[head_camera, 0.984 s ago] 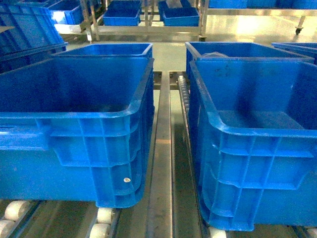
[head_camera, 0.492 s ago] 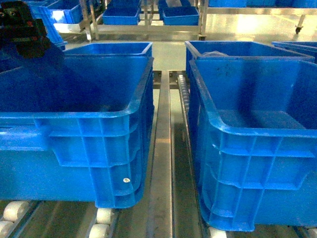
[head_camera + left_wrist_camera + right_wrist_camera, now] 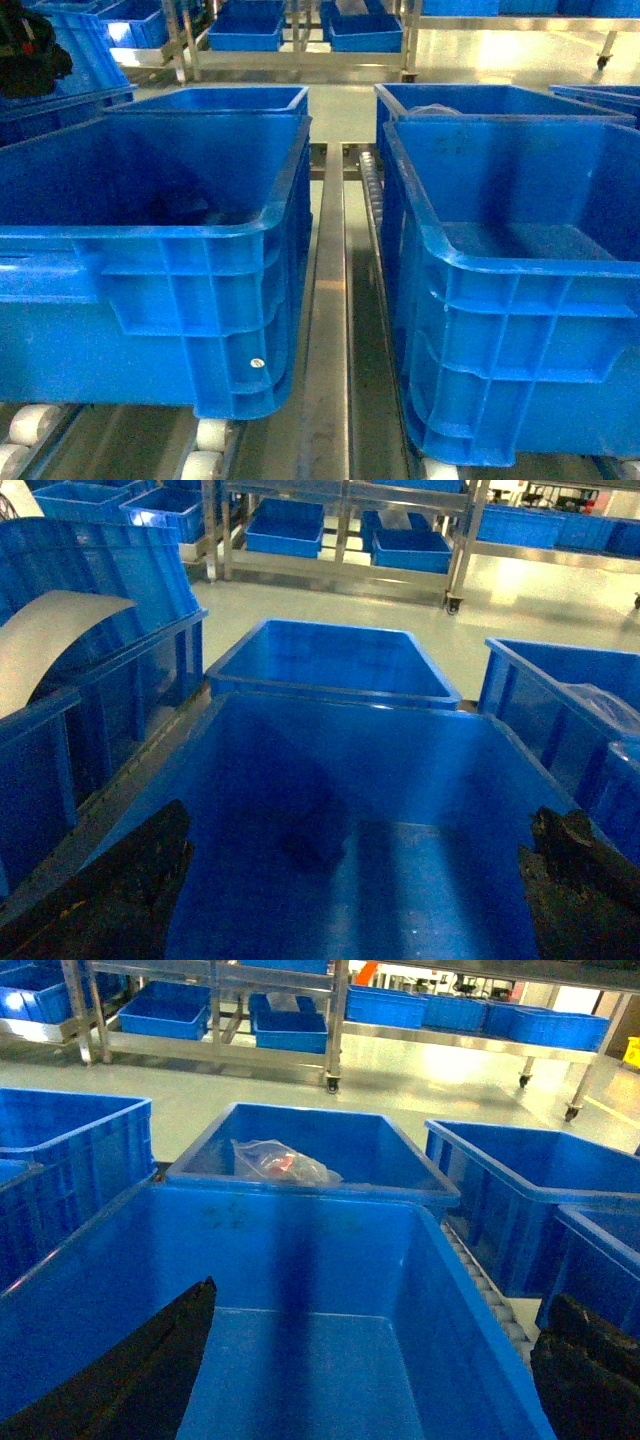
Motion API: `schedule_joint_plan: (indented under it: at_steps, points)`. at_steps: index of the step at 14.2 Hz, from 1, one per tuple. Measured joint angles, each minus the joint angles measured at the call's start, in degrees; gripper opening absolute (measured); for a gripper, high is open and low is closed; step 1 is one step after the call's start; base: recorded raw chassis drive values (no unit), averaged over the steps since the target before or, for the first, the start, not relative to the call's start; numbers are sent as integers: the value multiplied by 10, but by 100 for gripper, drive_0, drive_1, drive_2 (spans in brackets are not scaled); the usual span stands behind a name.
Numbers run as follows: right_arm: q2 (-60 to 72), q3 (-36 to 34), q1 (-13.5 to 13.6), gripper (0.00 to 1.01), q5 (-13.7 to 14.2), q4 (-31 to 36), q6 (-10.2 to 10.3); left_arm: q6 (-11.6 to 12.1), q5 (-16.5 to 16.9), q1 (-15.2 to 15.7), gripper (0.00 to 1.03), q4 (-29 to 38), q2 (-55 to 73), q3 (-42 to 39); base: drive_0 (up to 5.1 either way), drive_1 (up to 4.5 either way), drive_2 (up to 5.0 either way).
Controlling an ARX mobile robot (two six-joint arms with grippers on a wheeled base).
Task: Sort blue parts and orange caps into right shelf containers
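In both wrist views I see the dark fingers, tips in view; left gripper (image 3: 350,920) and right gripper (image 3: 370,1390) are spread wide, each over a crate (image 3: 300,1250), nothing between them.

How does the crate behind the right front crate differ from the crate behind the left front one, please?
The right rear crate holds a crumpled clear plastic bag with something reddish inside; the left rear crate shows only bare blue interior. In the head view the right rear crate's rim sits slightly higher. Both are open, bright blue, thick-rimmed crates.
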Motion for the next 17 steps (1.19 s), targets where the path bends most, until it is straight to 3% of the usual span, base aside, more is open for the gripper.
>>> schedule_joint_plan:
  at_steps: [1,2,3,4,5,6,10,17]
  points:
    - [0,0,0,98,0,0,-1,1,0,0,98,1,0,0,0,0,0]
    - [-4,-2,-9,94,-22,-12,7,13,7,0,90,25,-2,-11,0,0,0]
    - [-17,-20,-22,85,-60,-4,20,21,9,3,82,33,-16,-33,0,0,0]
    - [-49,-59,-31,72,-75,3,32,28,13,5,69,43,-48,-80,0,0,0]
    - [-78,-92,-31,59,-76,11,39,31,16,10,55,53,-75,-116,0,0,0]
    - [-101,-119,-30,46,-80,13,41,32,43,30,43,56,-100,-145,0,0,0]
    - [-181,-194,-30,2,-81,3,42,31,47,38,1,52,-182,-228,0,0,0]
    - [-322,-266,-30,1,-81,-67,44,33,47,39,2,-12,-325,-307,0,0,0]
